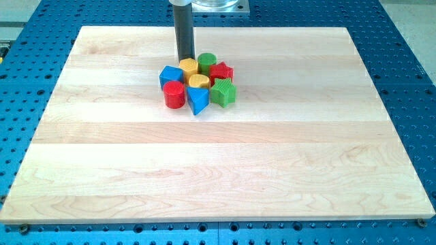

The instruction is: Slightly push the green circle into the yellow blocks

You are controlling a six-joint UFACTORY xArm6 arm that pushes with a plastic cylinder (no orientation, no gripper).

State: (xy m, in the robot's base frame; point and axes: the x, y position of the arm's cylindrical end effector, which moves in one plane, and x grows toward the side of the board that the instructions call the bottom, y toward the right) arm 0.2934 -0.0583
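Observation:
The green circle [207,62] stands at the top of a tight cluster of blocks near the board's top middle. It touches a yellow block [189,67] on its left. A second yellow block [198,82] lies just below them. My tip [184,58] rests on the board just left of the green circle, right above the upper yellow block. A red star [221,71], a green star-like block [223,92], a blue triangle [197,101], a red cylinder [174,94] and a blue block [170,75] ring the yellow ones.
The wooden board [218,170] lies on a blue perforated table [415,82]. The arm's metal mount [218,7] shows at the view's top.

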